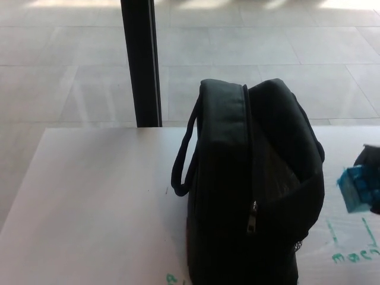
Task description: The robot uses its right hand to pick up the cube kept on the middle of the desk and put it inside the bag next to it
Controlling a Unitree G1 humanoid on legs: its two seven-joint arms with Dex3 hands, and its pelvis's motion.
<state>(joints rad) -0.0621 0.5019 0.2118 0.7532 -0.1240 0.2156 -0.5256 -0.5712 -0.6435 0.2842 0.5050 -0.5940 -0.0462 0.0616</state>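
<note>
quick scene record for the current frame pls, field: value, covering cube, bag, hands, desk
cube: blue cube, held off the desk at the right edge of the view
right robot hand: mostly cut off by the frame, closed on the cube
left robot hand: not in view
bag: black bag, upright on the desk, left of the cube, not touching it
bag handle: loops out on its left side
desk: white desk, green marks near the front edge
background: dark post, tiled floor
</note>
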